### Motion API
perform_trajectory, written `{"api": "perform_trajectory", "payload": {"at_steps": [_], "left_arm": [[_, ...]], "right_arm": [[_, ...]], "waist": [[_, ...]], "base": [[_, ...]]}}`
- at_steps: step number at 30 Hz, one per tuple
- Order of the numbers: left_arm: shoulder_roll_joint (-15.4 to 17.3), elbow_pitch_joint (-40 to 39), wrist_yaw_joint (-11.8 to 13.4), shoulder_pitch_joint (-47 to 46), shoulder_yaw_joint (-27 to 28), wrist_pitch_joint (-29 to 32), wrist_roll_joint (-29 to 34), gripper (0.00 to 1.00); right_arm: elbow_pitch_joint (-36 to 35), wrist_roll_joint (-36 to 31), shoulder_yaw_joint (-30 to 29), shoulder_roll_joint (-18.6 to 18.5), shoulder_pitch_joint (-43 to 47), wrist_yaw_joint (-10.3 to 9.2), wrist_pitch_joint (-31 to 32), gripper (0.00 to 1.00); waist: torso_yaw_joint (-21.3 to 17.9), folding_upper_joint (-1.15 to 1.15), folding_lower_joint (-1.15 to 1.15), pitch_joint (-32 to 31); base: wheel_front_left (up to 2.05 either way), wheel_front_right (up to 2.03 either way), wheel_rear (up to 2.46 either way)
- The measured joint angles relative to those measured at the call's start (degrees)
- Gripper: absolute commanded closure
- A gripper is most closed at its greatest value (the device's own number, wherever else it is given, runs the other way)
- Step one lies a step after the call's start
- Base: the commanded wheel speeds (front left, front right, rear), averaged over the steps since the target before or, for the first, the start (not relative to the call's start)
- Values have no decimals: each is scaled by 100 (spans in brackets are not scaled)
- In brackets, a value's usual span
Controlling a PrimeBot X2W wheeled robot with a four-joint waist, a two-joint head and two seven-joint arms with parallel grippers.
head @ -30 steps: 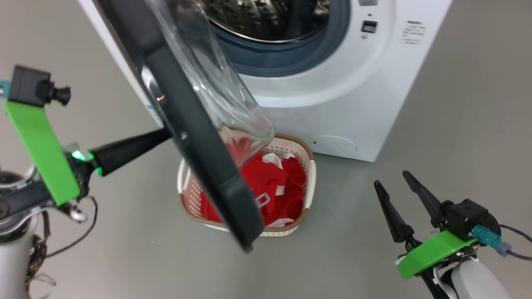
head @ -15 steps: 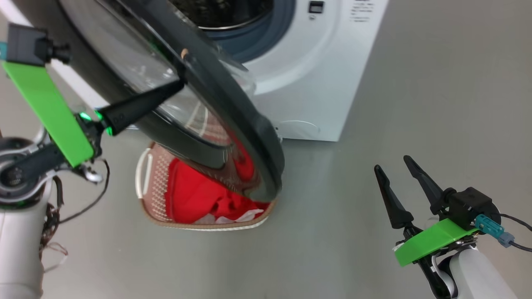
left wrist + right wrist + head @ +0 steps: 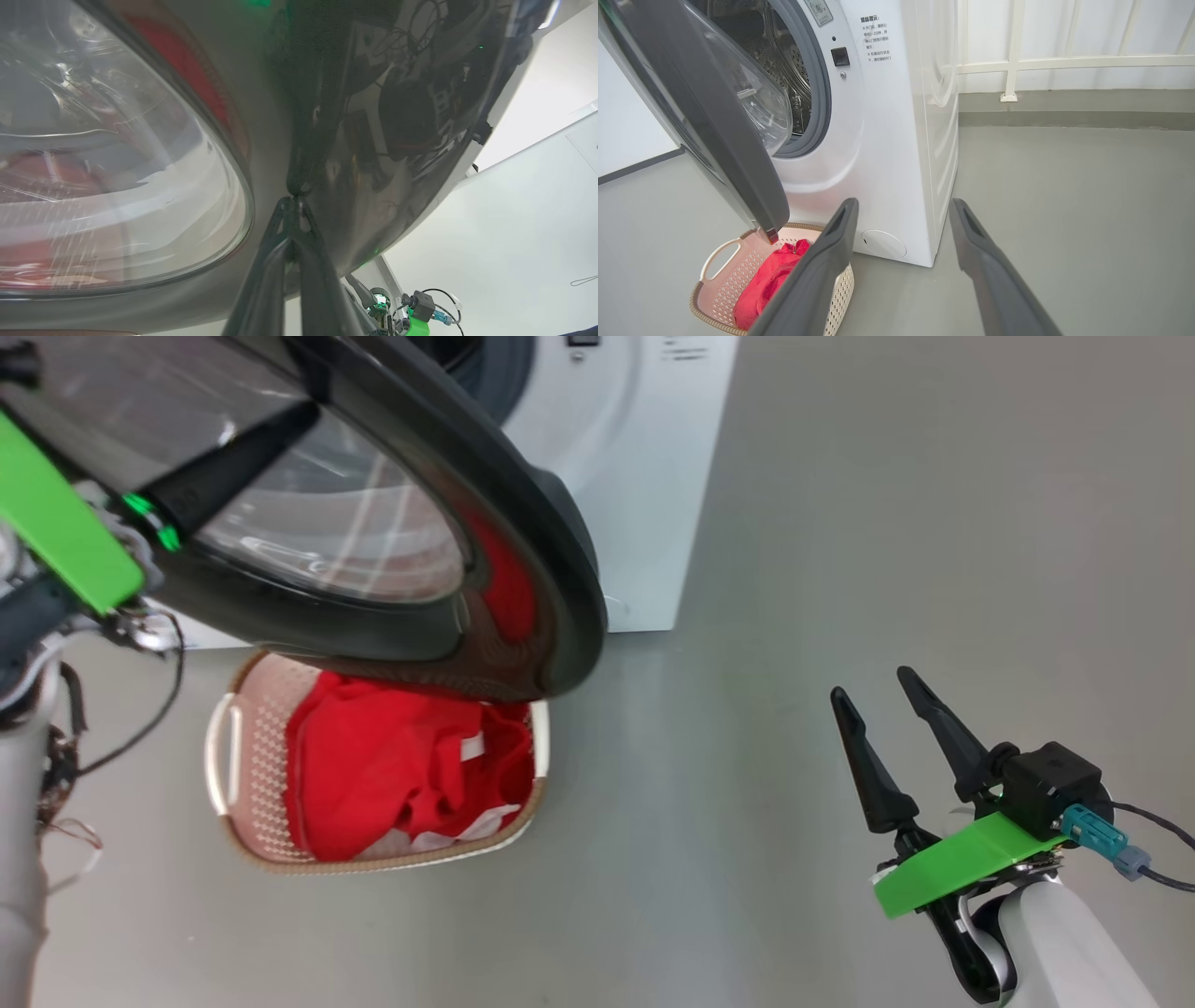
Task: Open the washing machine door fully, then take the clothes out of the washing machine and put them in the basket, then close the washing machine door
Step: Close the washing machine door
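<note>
At upper left, arm stretched forward: left gripper [image 3: 296, 204] with fingers pressed together, holding nothing, tips touching the outer face of the large round glossy black-rimmed washing machine door [image 3: 537, 532]. At lower right, forearm low: right gripper [image 3: 870, 686] spread wide, empty, well apart from everything. One door, partly open on one big white boxy washing machine [image 3: 635, 476]. One cream perforated plastic basket [image 3: 257, 756] beneath the door's edge, holding bright red clothes [image 3: 373, 775] with white trim; number of garments impossible to tell.

Grey floor [image 3: 840, 523]; basket [image 3: 250, 775], washing machine [image 3: 644, 476]
</note>
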Motion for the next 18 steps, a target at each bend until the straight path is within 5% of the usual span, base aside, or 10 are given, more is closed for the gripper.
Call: {"api": "perform_trajectory", "payload": {"at_steps": [18], "left_arm": [[199, 301, 0, -250, -324, -648, -90, 100]], "right_arm": [[-25, -8, -63, 40, 2, 0, 0, 0]], "waist": [[-194, 0, 0, -3]], "base": [[0, 0, 0]]}}
